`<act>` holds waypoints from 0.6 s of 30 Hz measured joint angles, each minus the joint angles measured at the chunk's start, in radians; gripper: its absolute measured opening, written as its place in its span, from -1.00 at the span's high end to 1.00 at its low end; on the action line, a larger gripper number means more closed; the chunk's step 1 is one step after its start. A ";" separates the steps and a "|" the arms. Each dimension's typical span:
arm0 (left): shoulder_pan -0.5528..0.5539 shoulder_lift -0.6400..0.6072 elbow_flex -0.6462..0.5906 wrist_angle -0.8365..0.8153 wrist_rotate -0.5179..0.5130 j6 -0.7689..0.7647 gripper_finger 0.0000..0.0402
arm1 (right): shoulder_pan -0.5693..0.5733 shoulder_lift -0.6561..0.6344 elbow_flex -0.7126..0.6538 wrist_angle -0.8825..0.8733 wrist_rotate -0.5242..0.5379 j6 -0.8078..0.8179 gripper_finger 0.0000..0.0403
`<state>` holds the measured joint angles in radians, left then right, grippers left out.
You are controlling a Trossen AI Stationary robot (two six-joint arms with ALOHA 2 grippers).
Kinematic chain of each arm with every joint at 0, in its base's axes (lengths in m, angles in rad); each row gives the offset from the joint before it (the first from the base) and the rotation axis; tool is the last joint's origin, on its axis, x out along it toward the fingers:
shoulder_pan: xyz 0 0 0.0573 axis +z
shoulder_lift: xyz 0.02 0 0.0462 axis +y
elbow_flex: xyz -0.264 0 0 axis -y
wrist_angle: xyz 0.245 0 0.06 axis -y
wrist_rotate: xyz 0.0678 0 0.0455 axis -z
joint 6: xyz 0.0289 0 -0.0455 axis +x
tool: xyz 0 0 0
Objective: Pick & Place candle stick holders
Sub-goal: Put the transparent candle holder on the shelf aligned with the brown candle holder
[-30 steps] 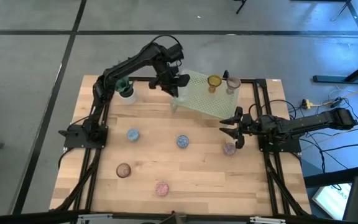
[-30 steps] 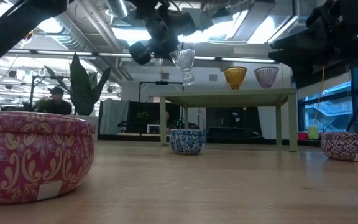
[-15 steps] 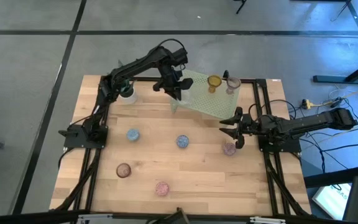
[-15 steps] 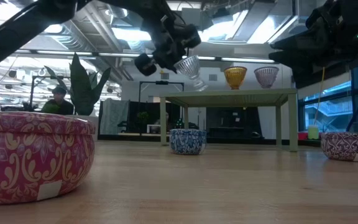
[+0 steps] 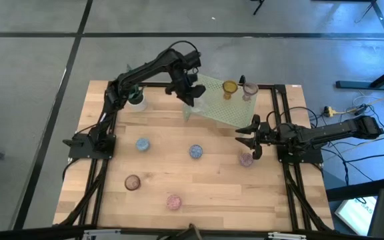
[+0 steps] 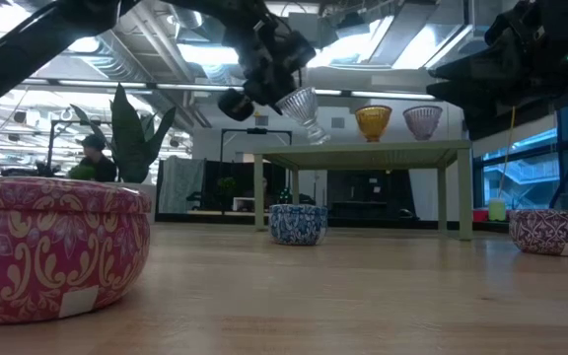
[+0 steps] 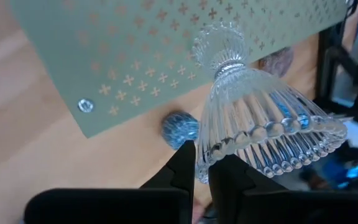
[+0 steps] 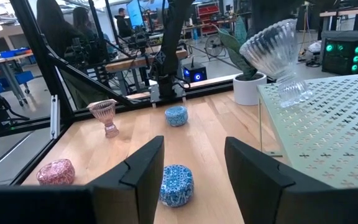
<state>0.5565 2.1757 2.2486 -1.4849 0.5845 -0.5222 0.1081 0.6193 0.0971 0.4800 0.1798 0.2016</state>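
My left gripper [image 5: 192, 93] is shut on a clear ribbed glass candle stick holder [image 6: 302, 106] over the left end of the green rack [image 5: 232, 107]. The holder is tilted, with its foot [image 8: 294, 93] at the rack's top; whether the foot touches the rack I cannot tell. An amber holder [image 5: 229, 87] and a pale pink one [image 5: 249, 89] stand on the rack's far side. My right gripper [image 5: 252, 138] waits open by the rack's near right corner, holding nothing. My left gripper pinches the rim of the holder's bowl [image 7: 202, 158] between its two fingers, one finger [image 7: 182, 168] on either side of the glass wall. The fingers slant down from the table's left. The holder is tilted, bowl toward the gripper and foot [image 7: 219, 43] toward the rack.
On the table stand two blue cups [image 5: 143, 144] [image 5: 196, 152], a brownish one [image 5: 133, 182], a pink one [image 5: 173, 201] and a purple one [image 5: 246, 159] close under my right gripper. A white pot with a plant [image 5: 136, 99] stands at the far left.
My left gripper has sunk a little toward the rack and rolled. The clear holder, upright a second ago, has tipped over, its foot now close over the rack's top. It has kept almost still for the last half second.
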 joint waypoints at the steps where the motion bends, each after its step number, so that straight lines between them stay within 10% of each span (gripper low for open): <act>1: -0.004 -0.001 0.000 0.000 -0.009 0.026 0.90 | 0.000 0.000 0.000 -0.001 0.000 0.000 0.14; 18: -0.289 -0.170 -0.002 -0.090 -0.375 0.281 0.90 | 0.000 0.000 0.000 -0.002 0.000 0.000 0.14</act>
<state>0.2674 2.0057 2.2471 -1.5746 0.2100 -0.2416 0.1081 0.6193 0.0971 0.4782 0.1799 0.2016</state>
